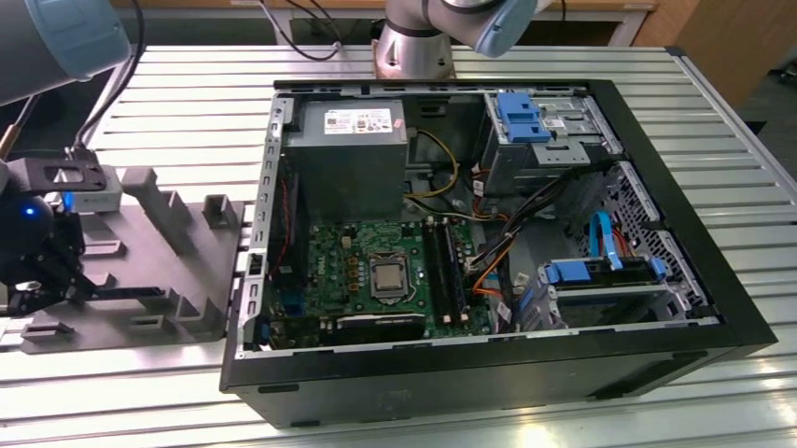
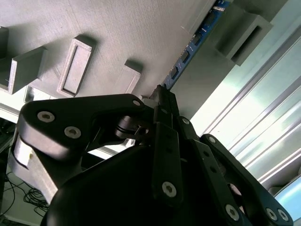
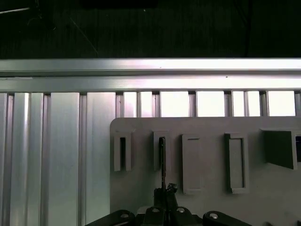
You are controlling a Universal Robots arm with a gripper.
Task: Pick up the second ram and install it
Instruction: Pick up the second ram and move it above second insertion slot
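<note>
Pinching second ram (image 2: 191,47), fingers (image 2: 164,106) over gray fixture (image 2: 141,33)

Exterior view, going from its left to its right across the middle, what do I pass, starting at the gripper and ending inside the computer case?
gripper → grey holder tray → processor socket → black memory slots → blue drive bracket

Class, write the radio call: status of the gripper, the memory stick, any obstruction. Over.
Black gripper shut on slim blue-green memory stick, at its near end. Stick stands on edge in grey slotted tray. No obstruction seen around it.
</note>
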